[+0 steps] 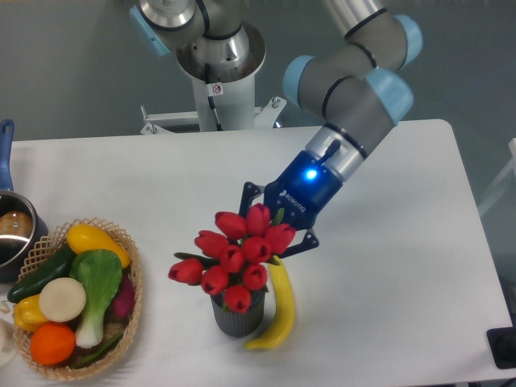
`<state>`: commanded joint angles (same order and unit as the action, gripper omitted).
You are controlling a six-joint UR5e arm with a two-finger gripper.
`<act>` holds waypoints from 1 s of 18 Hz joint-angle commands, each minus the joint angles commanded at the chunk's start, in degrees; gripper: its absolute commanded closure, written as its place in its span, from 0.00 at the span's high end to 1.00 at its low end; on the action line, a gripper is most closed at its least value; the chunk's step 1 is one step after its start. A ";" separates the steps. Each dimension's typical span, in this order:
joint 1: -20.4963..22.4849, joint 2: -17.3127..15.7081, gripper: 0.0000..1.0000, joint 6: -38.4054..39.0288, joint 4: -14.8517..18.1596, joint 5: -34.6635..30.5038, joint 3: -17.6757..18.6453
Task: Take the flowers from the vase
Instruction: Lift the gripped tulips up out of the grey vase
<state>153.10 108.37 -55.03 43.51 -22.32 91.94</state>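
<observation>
reaching in from two o'clock, the pincer (270,228) is closed on the flowers (235,256), whose red buds sit above the vase (237,316) on the worktop (387,274).

A banana (280,310) lies on the white worktop (403,266). At the left stands a basket (133,310) of vegetables. A pot (12,230) sits at the left edge.

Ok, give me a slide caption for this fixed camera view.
Gripper closed on red tulip flowers above the ribbed grey vase, banana alongside.
</observation>
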 joint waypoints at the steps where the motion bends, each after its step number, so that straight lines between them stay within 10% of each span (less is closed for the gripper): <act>1: 0.09 0.00 0.00 1.49 0.00 0.09 -0.97; 18: 0.88 -0.97 0.00 17.76 0.09 4.05 -5.11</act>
<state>153.98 107.40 -37.26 43.59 -18.28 86.84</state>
